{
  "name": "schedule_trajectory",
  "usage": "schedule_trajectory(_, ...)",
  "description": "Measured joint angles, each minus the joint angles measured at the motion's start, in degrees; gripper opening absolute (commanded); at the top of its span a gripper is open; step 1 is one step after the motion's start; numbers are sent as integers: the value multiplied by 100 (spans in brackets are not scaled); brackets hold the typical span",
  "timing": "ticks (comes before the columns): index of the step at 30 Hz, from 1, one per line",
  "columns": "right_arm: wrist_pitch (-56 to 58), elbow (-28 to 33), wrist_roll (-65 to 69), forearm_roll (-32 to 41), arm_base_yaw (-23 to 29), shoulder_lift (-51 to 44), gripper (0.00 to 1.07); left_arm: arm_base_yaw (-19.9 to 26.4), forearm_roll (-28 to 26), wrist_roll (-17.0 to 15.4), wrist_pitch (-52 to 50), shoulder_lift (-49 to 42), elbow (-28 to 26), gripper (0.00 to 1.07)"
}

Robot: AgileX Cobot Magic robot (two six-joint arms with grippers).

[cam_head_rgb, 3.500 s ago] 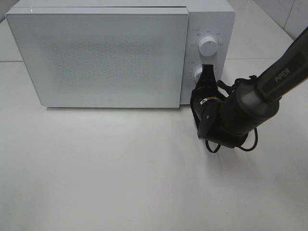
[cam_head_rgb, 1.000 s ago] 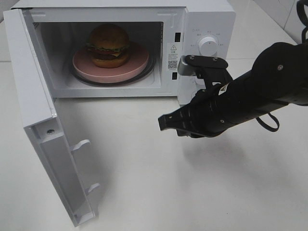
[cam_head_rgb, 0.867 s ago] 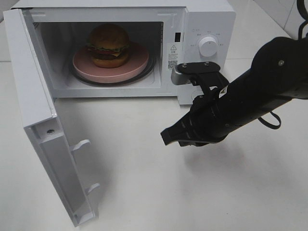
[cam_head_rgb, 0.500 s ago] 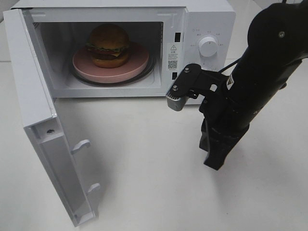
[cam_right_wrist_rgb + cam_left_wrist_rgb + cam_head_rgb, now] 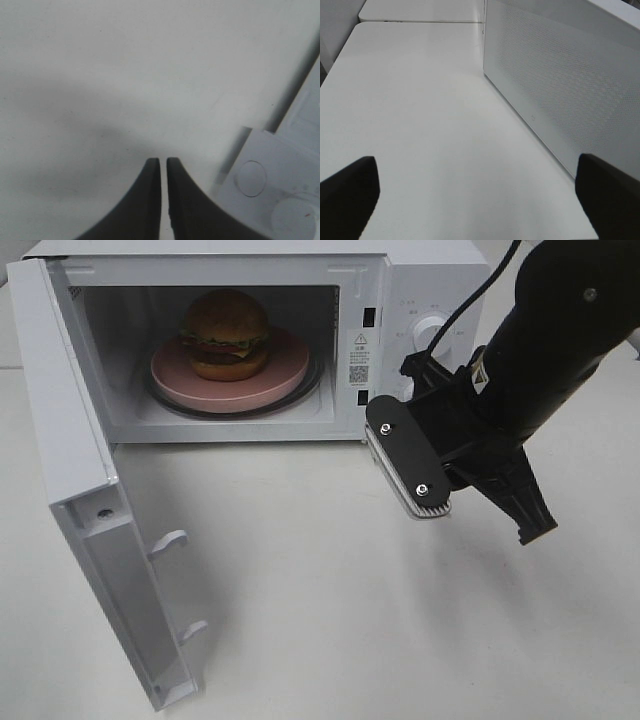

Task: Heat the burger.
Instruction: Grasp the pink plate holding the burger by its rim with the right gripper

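Overhead view, notes on progress:

- The burger (image 5: 225, 332) sat on the pink plate (image 5: 288, 378) inside the microwave (image 5: 440, 270), toward 11 o'clock of the frame. It was upright and nothing touched it
- The door (image 5: 70, 430) hung wide open, swung out toward 8 o'clock over the table (image 5: 300, 630)
- The right gripper (image 5: 533, 527) was at about 4 o'clock from the oven opening, in front of the control panel. It pointed down and away toward 5 o'clock, well apart from the burger. In its wrist view its fingers (image 5: 152, 200) were all but pressed together with only a thin slit between them, and they pinched nothing
- The lower dial was half hidden behind that arm
- The left gripper (image 5: 477, 182) did not appear overhead. Its wrist view showed its tips spread wide and empty, facing the door's outer panel

Judgement: loading looked done, since burger and plate were on the turntable. With the door open no heating could run. I could not tell whether a heating cycle had already happened. If not, what remained was shutting the door and turning the dial
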Motion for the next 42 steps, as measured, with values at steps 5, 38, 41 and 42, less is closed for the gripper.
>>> schedule_trajectory(5, -470, 0, -160, -11, 0, 0, 38, 0, 0, 0, 0, 0, 0, 100)
schedule_trajectory(38, -1553, -682, 951, -659, 418, 550, 94, 0, 0, 0, 0, 0, 0, 100)
schedule_trajectory(41, -1604, -957, 1020, -682, 470, 768, 93, 0, 0, 0, 0, 0, 0, 100)
schedule_trajectory(42, -1610, -1066, 1054, -682, 481, 854, 93, 0, 0, 0, 0, 0, 0, 100)
